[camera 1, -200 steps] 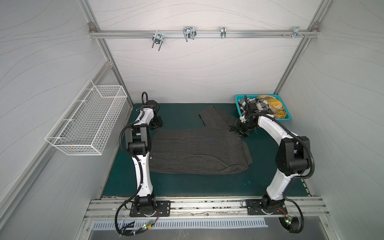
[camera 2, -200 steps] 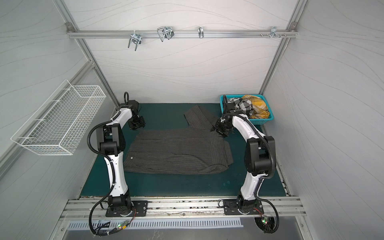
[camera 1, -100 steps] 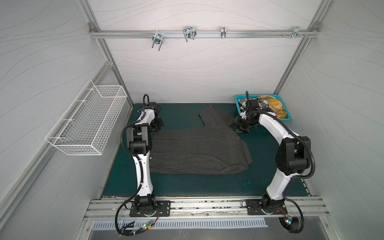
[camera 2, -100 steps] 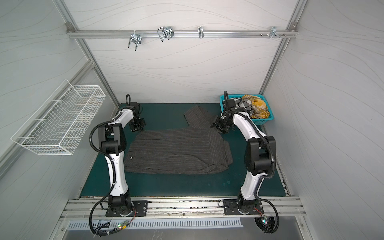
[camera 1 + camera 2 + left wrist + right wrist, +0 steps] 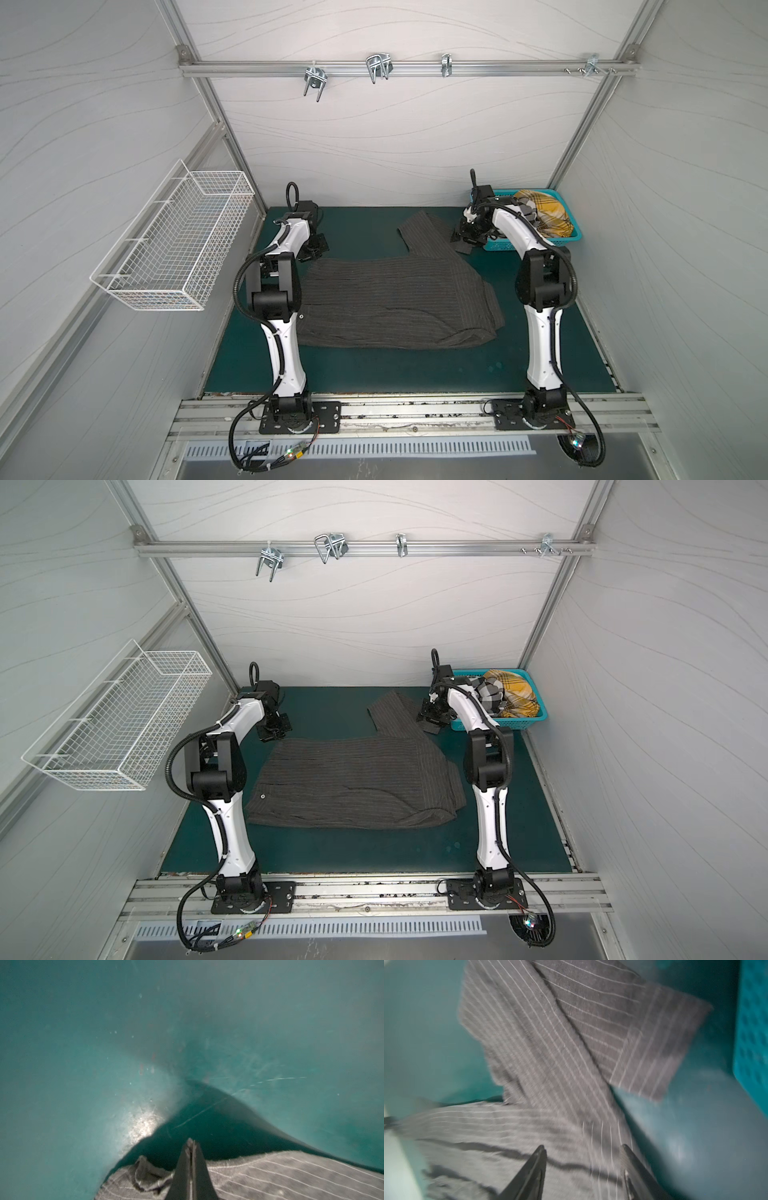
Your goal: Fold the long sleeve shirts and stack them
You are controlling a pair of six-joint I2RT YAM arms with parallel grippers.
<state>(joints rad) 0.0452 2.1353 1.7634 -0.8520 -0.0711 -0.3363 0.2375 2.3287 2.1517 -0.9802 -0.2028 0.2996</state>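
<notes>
1 limp pinstriped shirt point(image 5: 395, 303) lies spread on the table point(image 5: 374, 374). Our left fingers point(image 5: 182, 1169) are closed at its corner, hold unclear; right fingers point(image 5: 532, 1169) hover parted, empty, over its sleeve point(image 5: 571, 1032). We'd pinch seams.

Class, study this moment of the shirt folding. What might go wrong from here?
1. The left gripper is shut at the edge of the striped shirt with its tips out over the mat; it may hold little cloth, so a pull might slip.
2. The right gripper is open over the sleeve, close to the basket; reaching for the cuff, it might knock the basket.
</notes>
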